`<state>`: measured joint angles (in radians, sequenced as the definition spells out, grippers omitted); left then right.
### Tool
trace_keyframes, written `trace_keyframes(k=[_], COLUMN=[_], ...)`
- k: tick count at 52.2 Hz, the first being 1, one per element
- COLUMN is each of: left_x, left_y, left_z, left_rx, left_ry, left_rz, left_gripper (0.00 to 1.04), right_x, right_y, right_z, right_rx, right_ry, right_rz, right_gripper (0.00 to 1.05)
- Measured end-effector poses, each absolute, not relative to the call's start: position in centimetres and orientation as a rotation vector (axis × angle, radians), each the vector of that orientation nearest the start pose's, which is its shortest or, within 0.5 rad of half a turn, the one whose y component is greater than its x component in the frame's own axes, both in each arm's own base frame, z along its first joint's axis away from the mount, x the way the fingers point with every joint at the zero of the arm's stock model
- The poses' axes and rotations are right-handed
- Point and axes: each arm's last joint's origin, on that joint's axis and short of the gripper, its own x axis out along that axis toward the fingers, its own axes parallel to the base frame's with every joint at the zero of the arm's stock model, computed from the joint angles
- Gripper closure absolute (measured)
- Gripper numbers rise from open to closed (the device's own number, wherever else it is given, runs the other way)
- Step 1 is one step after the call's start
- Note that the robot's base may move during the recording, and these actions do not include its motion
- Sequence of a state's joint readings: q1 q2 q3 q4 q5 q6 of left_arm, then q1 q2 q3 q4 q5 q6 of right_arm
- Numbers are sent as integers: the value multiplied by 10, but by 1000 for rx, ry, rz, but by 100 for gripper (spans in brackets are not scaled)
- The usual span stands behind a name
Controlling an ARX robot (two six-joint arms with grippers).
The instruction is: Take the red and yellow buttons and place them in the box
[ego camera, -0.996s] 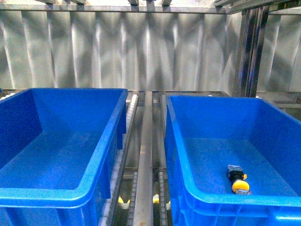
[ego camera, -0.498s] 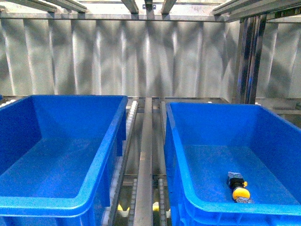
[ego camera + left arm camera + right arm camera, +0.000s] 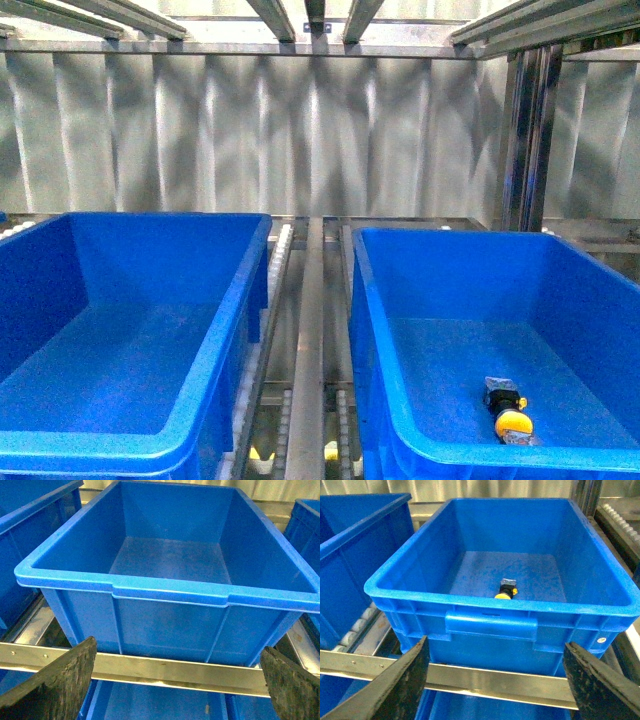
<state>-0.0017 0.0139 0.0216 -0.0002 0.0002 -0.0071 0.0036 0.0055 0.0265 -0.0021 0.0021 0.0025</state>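
Observation:
Two bright-blue boxes stand side by side on a roller rack. The right box [image 3: 372, 330] holds one yellow button [image 3: 512, 423] with a black body, lying near its front wall; it also shows in the right wrist view [image 3: 505, 592] inside that box [image 3: 490, 615]. The left box [image 3: 225, 330] has nothing in it, as the left wrist view [image 3: 165, 592] shows. No red button is in view. My left gripper [image 3: 182, 687] is open, in front of and below the left box. My right gripper [image 3: 497, 687] is open, in front of and below the right box. Neither arm shows in the front view.
A metal rail [image 3: 306, 330] and white rollers [image 3: 278, 240] run between the boxes. A horizontal steel bar crosses in front of each box [image 3: 170, 667] [image 3: 490, 680]. More blue crates sit on the level below [image 3: 150, 707]. A corrugated metal wall [image 3: 300, 130] closes the back.
The front view has shifted: the boxes dropped in the frame half a second ago and have dropped further since. The yellow button stays where it was in the right box.

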Motion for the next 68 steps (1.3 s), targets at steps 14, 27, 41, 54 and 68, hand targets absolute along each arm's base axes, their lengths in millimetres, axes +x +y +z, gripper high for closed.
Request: trace_keyframes(k=[14,27,41,54,68], left_x=[97,97,97,97,97], left_y=[0,0,0,0,0], left_z=[170,170,170,170,170], left_rx=[-7,-7,-7,-7,-7], left_ry=[-7,-7,-7,-7,-7], left_rz=[-2,-2,-2,-2,-2], left_gripper=[8,8,8,8,8], right_x=[96,96,96,96,96], right_y=[0,0,0,0,0], right_z=[172,172,172,172,172], right_rx=[3,3,3,3,3], right_ry=[-19,-19,-19,-19,-19], right_rz=[1,1,1,1,1], right_gripper=[7,7,7,7,7])
